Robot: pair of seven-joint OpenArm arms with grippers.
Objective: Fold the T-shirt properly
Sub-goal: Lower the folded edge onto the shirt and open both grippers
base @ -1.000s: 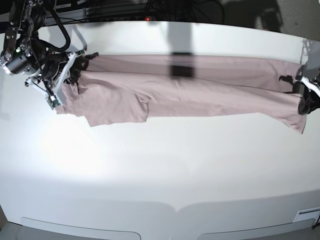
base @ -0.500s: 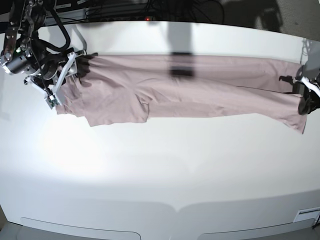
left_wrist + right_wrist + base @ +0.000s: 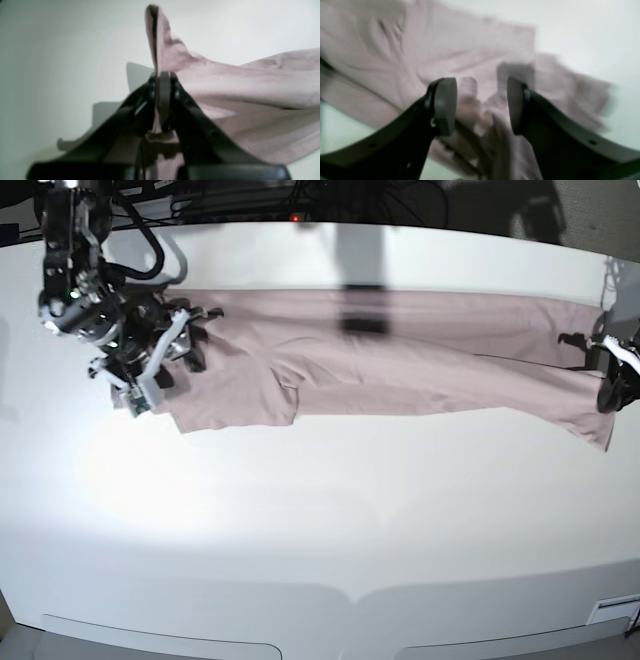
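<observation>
White tabletop (image 3: 300, 520) fills the near half of the base view with nothing on it, so the widest room for any move lies well in front of both sets of fingers. Beyond that bare stretch the T-shirt (image 3: 400, 355) lies as a long pink band across the far part of the table, its far edge near the table's back rim. The right gripper (image 3: 482, 105) hangs high above the crumpled sleeve end with its pads parted wide and no cloth between them; lowered as it stands, it could, I judge, catch several bunched layers or only a loose wrinkle, which would skew the fold. The left gripper (image 3: 162, 82) is pinched tight on a thin raised edge of the shirt, cloth standing up past its tips. That bite looks narrow, so a sideways pull may slip it free, and little table remains outward of those fingers.
</observation>
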